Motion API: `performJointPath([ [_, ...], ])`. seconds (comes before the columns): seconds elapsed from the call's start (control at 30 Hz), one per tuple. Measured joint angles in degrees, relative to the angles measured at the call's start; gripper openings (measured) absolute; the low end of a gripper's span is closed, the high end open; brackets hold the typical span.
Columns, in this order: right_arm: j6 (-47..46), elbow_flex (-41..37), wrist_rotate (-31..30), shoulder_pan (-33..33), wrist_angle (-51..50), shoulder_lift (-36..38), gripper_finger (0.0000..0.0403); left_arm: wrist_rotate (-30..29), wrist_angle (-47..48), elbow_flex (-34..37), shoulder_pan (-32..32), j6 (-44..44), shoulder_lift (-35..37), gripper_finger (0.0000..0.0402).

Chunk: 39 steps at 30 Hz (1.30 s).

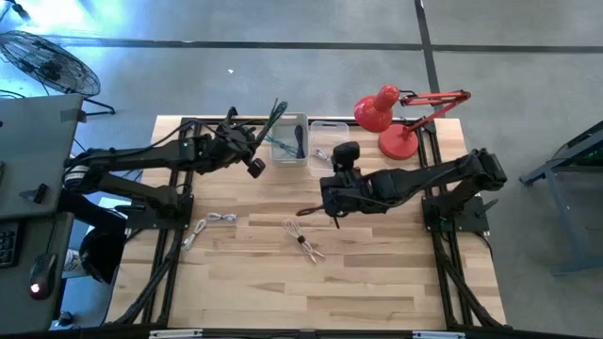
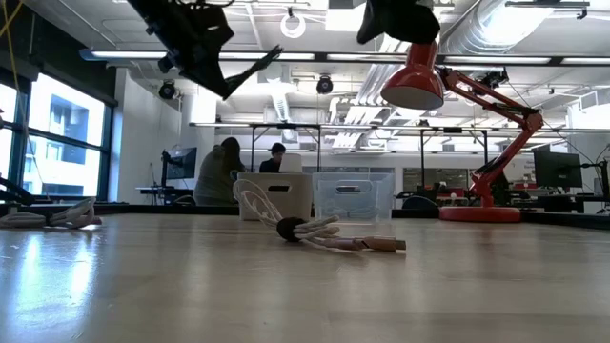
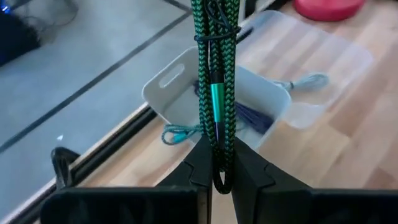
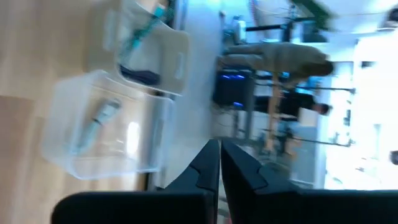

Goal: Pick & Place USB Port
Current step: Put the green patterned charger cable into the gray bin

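A green braided USB cable bundle (image 3: 216,81) is in my left gripper (image 3: 219,163), which hovers left of the white bin (image 3: 186,93) at the table's far edge; the same cable (image 1: 274,117) shows in the high view. In the low view my left gripper (image 2: 205,48) is high above the table. My right gripper (image 4: 219,155) is shut and holds nothing; it hangs above the table's middle (image 1: 325,202), near side of the clear bin (image 1: 327,141). A white cable (image 2: 305,229) lies coiled on the wood. My left gripper pinches the folded green cable bundle between its two fingers at its looped end (image 3: 221,177). The fingers lie along the bundle, which runs straight out past the fingertips. The bundle is lifted clear, beside the white bin.
The white bin holds a teal cable (image 3: 177,132) and a dark one (image 3: 252,115); the clear bin (image 4: 106,130) holds a pale teal cable. A red desk lamp (image 1: 391,118) stands at the far right corner. More pale cables (image 1: 221,218) (image 1: 303,240) lie on the wood.
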State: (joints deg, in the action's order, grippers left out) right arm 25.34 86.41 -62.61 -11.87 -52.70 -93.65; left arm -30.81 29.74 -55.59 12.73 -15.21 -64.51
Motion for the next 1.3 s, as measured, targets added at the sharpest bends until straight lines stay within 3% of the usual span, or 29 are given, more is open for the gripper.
performJointPath([
  [0.2,-1.3,0.0,-3.1,-3.8,-2.0,3.4,0.0002,-0.8,-7.1,0.1,0.8,-1.8,-5.6,0.0025],
  [0.63,-18.6,0.0,-0.1,-13.2,-12.9,14.2,0.0002,10.5,-23.2,0.2,9.8,-3.7,-17.2,0.0025],
  [1.0,-28.1,0.0,3.6,-16.8,-21.0,15.3,0.0001,17.1,-24.2,0.2,10.6,-9.3,-24.1,0.0025],
  [1.3,-31.7,0.0,5.9,-18.8,-22.5,15.3,0.0002,17.6,-23.6,0.2,9.7,-11.9,-25.4,0.0025],
])
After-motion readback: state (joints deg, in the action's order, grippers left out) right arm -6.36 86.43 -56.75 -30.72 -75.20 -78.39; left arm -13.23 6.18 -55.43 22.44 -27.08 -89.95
